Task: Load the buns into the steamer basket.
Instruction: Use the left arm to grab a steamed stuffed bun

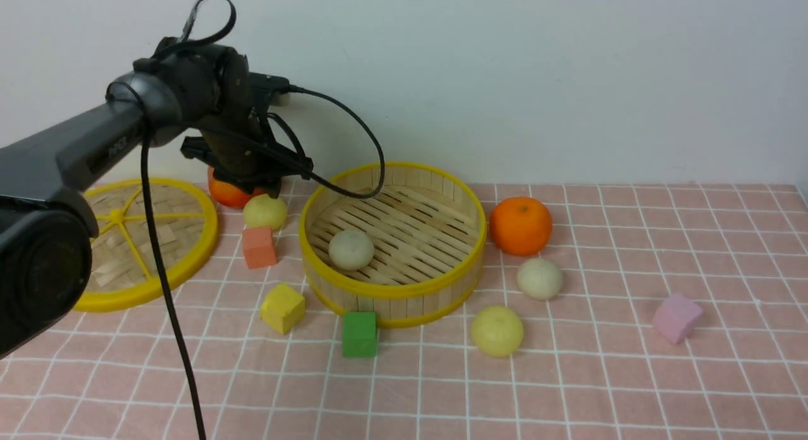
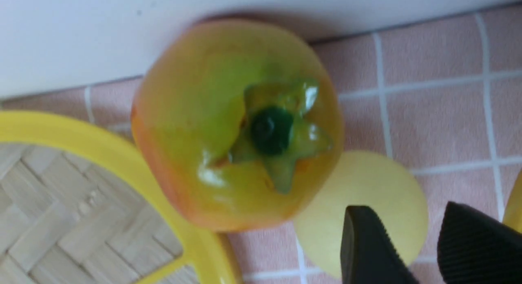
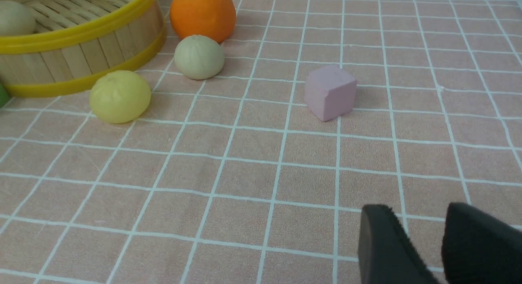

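Observation:
The steamer basket (image 1: pixel 442 282) stands mid-table with one off-white bun (image 1: pixel 351 249) on its slatted floor. A pale yellow bun (image 1: pixel 265 211) lies on the cloth left of the basket, beside the persimmon (image 1: pixel 228 194). My left gripper (image 2: pixel 412 219) hangs open just above that yellow bun (image 2: pixel 367 182); one finger (image 2: pixel 367 243) overlaps it and the gap shows cloth. To the right of the basket lie another off-white bun (image 1: pixel 540 278) and a yellow bun (image 1: pixel 497 330). My right gripper (image 3: pixel 416 214) is open and empty over bare cloth, well short of those buns (image 3: pixel 120 96).
The woven lid (image 1: pixel 189 263) lies at far left and touches the persimmon (image 2: pixel 228 125). An orange (image 1: pixel 521 225) sits right of the basket. Orange-red (image 1: pixel 259 247), yellow (image 1: pixel 283 308), green (image 1: pixel 360 334) and pink (image 1: pixel 677 317) blocks are scattered about. The wall runs close behind.

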